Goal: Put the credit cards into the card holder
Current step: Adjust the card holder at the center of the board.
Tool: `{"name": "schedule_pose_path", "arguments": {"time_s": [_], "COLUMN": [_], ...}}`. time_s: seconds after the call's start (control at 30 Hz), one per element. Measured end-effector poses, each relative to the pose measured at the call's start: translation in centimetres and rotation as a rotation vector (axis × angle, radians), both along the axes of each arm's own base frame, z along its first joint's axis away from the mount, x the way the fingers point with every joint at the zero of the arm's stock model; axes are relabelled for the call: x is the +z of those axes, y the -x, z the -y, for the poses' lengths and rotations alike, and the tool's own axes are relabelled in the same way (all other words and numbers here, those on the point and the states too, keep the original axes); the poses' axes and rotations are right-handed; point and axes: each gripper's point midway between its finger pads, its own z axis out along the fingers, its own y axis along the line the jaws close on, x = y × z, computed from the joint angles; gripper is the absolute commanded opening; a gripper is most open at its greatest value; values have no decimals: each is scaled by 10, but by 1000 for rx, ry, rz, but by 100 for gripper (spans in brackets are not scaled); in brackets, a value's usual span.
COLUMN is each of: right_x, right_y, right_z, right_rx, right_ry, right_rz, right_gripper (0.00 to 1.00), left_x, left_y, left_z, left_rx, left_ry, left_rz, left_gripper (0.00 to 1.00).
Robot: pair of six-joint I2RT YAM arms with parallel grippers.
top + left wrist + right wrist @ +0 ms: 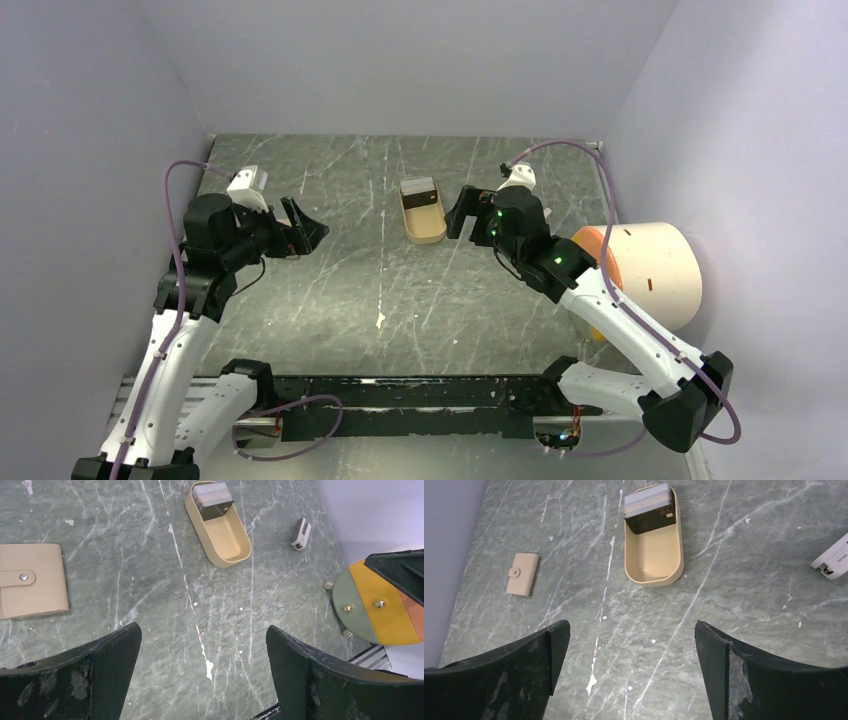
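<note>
Both sets of jaws are found wide apart and empty. One stack of credit cards (pixel 649 505), too tightly packed to be counted, is seen ahead of the right gripper (pixel 631 630), at the far end of one tan tray (pixel 654 555) whose long axis runs away from those jaws. One card holder (pixel 31 580), closed by its tab, lies ahead-left of the left gripper (pixel 202 640), judged the nearer to it; the right is judged nearer the cards

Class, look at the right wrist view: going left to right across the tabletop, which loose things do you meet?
A small tan closed folding wallet → oblong tan tray, with a stack of grey and black cards at its top end → small white device at the right edge.
</note>
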Motion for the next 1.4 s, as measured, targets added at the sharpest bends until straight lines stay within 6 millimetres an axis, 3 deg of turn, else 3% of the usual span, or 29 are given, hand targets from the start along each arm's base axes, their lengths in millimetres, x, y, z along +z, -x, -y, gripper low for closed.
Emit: {"name": "schedule_pose_path", "arguments": {"time_s": [0.47, 0.7, 0.83, 0.97, 1.17, 1.3, 1.4], "right_x": [-2, 1, 9, 9, 13, 23, 26], "right_y": [0, 2, 8, 17, 22, 30, 36], "right_z": [1, 0, 1, 2, 2, 5, 7], "right_rx": [-13, 0, 13, 40, 57, 70, 84], "right_ry": [0, -15, -44, -75, -98, -132, -155], "right_rz": [-9, -4, 22, 41, 59, 93, 115], "right_gripper": [99, 99, 99, 99, 99, 99, 99], "left_x": [-21, -69, -98, -114, -143, -170, -188], "left_y": [-14, -41, -67, -89, -118, -135, -145], "left_z": [-9, -26, -49, -77, -109, -123, -127], "left_rx": [69, 190, 289, 392, 482, 500, 481], "left_ry": [-30, -99, -145, -173, -193, -205, -222], "left_rz": [-72, -290, -422, -490, -581, -650, -691], "left_gripper": [97, 84, 76, 70, 70, 80, 82]}}
